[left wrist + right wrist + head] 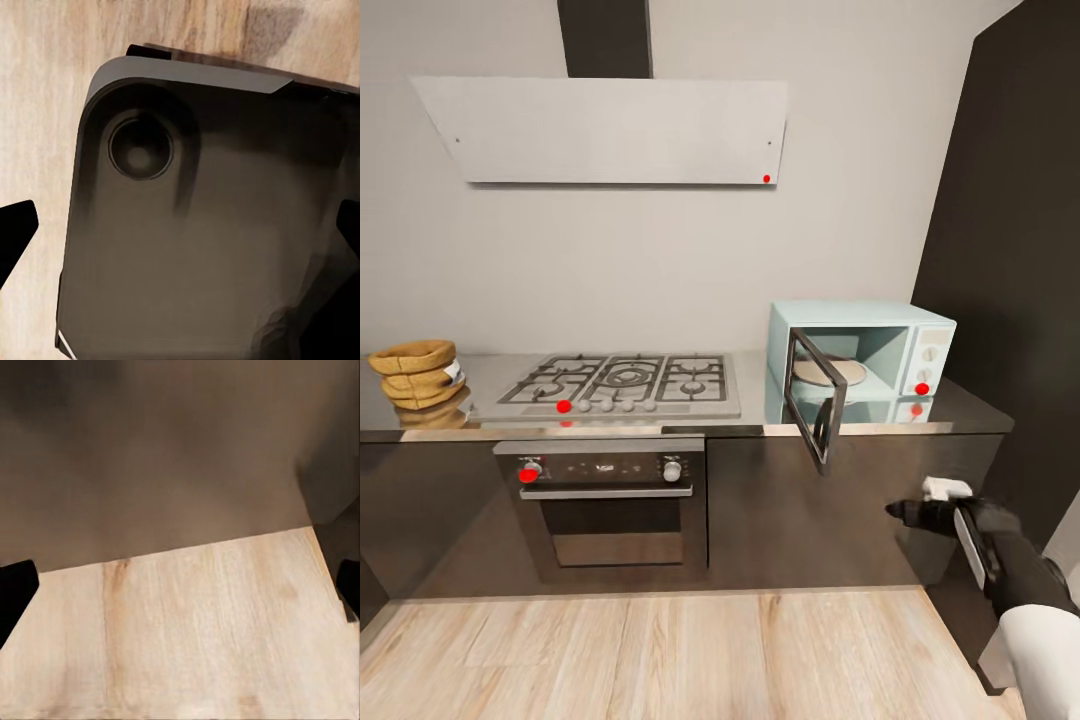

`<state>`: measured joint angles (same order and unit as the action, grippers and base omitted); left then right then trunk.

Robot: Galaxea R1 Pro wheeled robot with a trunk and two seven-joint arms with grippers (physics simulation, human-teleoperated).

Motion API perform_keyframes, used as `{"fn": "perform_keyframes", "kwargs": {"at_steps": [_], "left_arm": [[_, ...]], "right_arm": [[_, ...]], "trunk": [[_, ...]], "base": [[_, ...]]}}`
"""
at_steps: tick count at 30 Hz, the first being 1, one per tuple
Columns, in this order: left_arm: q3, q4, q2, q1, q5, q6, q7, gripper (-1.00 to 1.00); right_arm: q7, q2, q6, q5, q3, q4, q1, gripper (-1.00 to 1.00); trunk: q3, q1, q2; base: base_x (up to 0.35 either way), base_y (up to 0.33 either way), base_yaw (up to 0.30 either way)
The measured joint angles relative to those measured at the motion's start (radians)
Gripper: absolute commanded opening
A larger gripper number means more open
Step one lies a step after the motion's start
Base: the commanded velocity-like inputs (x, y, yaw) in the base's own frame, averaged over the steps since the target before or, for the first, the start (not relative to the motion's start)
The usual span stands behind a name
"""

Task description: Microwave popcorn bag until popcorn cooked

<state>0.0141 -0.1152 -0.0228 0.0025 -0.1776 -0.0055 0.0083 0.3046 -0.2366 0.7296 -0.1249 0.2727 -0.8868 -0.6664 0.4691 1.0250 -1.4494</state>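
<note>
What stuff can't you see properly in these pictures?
- Inside the popcorn bag: head view, its rolled rim and the low angle hide the contents.
- The microwave inside: head view, the open door covers part of it.
- Right gripper: head view, too small and dark to tell whether the fingers are open.
- Left wrist view: a dark rounded robot part hides most of the wooden floor.

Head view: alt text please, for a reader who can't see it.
A mint-blue microwave stands with its door open at the right end of a grey countertop, and a tan popcorn bag sits at the far left beyond a gas hob. The right gripper hovers low before dark cabinets.
</note>
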Motion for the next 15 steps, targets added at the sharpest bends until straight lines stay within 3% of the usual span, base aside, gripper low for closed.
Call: {"fn": "perform_keyframes", "kwargs": {"at_steps": [3,5,8,11,12,14,15], "left_arm": [[0.000,0.000,0.000,0.000,0.000,0.000,0.000,1.00],[0.000,0.001,0.000,0.000,0.000,0.001,0.000,1.00],[0.000,0.001,0.000,0.000,-0.001,0.001,0.000,1.00],[0.000,0.001,0.001,0.000,-0.002,0.001,0.000,1.00],[0.000,0.001,0.001,0.000,-0.003,0.001,0.000,1.00],[0.000,0.001,0.001,0.000,-0.003,0.001,0.000,1.00],[0.000,0.002,0.001,0.000,-0.003,0.001,0.000,1.00]], "right_arm": [[-0.013,0.001,-0.106,-0.004,-0.006,0.275,0.001,1.00],[-0.015,0.004,-0.264,-0.046,-0.012,0.546,0.001,1.00],[-0.040,0.009,-0.444,-0.101,-0.014,0.816,0.002,1.00],[-0.074,0.018,-0.556,-0.112,-0.014,0.896,0.008,1.00],[-0.082,0.022,-0.586,-0.115,-0.016,0.906,0.040,1.00],[-0.102,0.044,-0.646,-0.116,-0.016,0.914,0.161,1.00],[-0.121,0.064,-0.679,-0.117,-0.016,0.915,0.207,1.00]], "trunk": [[0.000,0.000,0.000],[0.000,0.000,0.000],[0.000,0.000,0.000],[0.000,0.000,0.000],[0.000,0.000,0.000],[0.000,0.000,0.000],[0.000,0.000,0.000]], "base": [[0.000,0.000,0.000],[0.000,0.000,0.000],[0.000,0.000,0.000],[0.000,0.000,0.000],[0.000,0.000,0.000],[0.000,0.000,0.000],[0.000,0.000,0.000]]}}
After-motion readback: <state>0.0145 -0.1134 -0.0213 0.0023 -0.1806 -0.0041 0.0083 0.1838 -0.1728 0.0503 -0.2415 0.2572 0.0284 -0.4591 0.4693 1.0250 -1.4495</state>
